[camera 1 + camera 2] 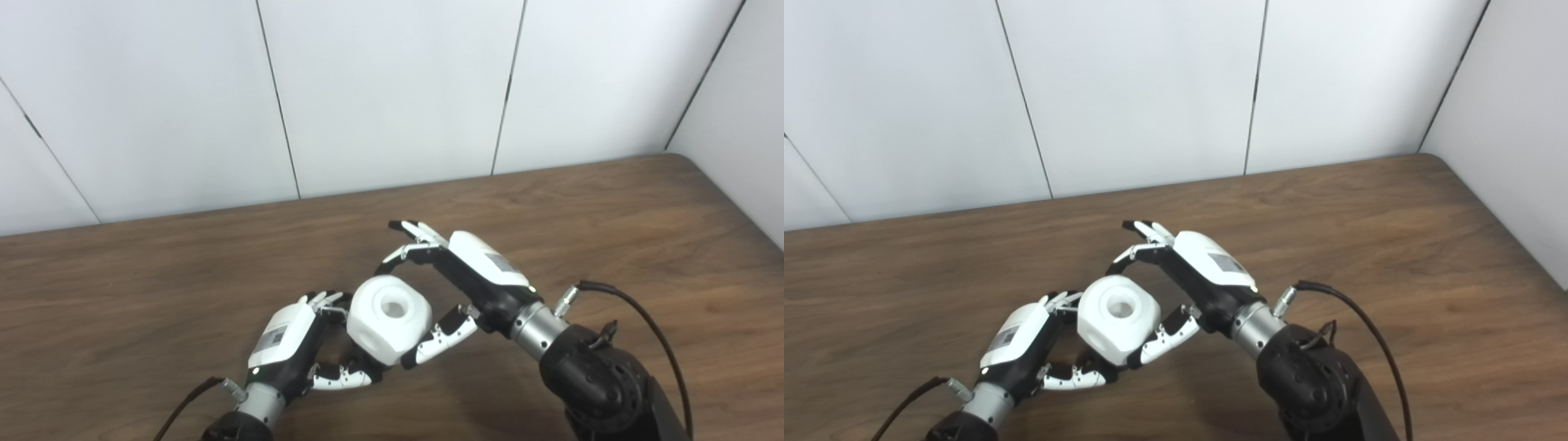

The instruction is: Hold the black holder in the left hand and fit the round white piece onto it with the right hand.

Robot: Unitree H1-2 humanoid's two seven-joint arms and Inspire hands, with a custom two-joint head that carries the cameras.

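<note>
White and rounded at its corners, the round white piece sits low in the middle of the left eye view, a circular recess in its top face, above a brown wooden table. The left hand reaches in from the lower left, its fingers curled against the piece's left side and its thumb hooked under it. Whether that hand grips the piece or a black holder hidden below it cannot be told; no holder shows clearly. The right hand comes in from the lower right, its thumb touching the piece's lower right edge, while its index finger bends down onto the piece's far side.

From the right eye view the same white piece lies between both hands. The left hand wraps its near side, thumb beneath. The right hand is partly open, thumb against the piece, index fingertip against its far side. White wall panels stand behind the table.
</note>
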